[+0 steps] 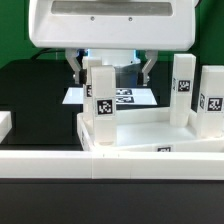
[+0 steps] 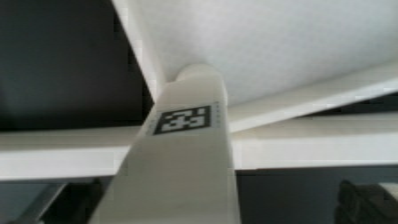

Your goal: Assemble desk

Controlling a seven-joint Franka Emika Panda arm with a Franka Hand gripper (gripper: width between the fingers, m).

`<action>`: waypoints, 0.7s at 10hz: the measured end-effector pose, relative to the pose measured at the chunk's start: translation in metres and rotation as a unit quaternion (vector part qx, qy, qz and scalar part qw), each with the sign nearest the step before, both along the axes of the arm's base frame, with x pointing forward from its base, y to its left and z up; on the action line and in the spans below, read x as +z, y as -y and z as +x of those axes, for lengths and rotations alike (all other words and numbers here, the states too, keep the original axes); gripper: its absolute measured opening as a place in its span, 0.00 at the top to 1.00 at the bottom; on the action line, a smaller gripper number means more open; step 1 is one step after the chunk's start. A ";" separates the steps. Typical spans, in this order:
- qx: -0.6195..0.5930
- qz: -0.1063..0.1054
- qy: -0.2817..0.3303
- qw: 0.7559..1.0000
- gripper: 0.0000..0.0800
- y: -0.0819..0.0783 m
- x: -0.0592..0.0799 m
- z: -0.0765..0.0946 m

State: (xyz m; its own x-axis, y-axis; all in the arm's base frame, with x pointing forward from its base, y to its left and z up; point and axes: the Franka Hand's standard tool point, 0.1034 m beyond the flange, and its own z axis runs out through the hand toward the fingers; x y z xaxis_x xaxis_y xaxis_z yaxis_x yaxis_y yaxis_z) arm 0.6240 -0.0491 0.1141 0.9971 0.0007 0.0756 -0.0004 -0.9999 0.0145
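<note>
Nearest me, a long rail (image 1: 60,162) is bracing the tabletop (image 1: 150,135); I'm hovering my released claw (image 1: 112,68) over the upright leg (image 1: 101,95).

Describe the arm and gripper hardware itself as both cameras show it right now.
In the exterior view, a bulky white housing with rounded corners fills the top, and the gripper hangs under it with two slim light grey fingers. In the wrist view the fingertips show as dark blocky shapes. No markings are visible on the gripper.
</note>
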 end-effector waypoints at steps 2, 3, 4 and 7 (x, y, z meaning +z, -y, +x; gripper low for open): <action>0.032 -0.004 -0.001 0.999 0.21 0.005 0.000 -0.001; 0.029 -0.004 -0.002 1.000 0.42 0.006 -0.001 -0.001; 0.030 -0.004 -0.001 1.000 0.42 0.006 -0.001 0.000; 0.018 -0.004 -0.001 1.000 0.64 0.006 -0.001 0.000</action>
State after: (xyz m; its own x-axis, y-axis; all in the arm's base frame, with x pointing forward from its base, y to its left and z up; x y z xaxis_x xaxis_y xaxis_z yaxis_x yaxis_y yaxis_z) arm 0.6237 -0.0555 0.1126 0.9967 0.0365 0.0731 0.0350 -0.9991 0.0222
